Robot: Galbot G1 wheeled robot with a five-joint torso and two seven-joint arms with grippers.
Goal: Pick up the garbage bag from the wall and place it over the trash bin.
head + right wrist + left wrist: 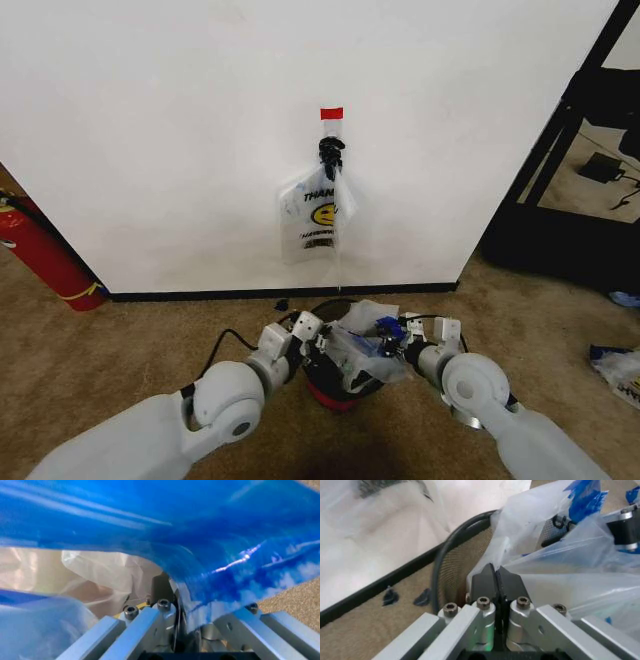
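Both tools pinch the garbage bag (362, 345) over the trash bin (335, 392): left tool (496, 578) clamped at one rim side, right tool (172, 592) opposite, seemingly stretching its mouth wide.

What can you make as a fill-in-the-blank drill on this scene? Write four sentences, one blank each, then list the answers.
1. Both grippers, left gripper and right gripper, hold the garbage bag over the black ____.
2. A second bag hangs from a hook on the ____.
3. The tape strip above the hook is ____.
4. The fire extinguisher stands at the robot's ____.

Missing words: trash bin; wall; red; left
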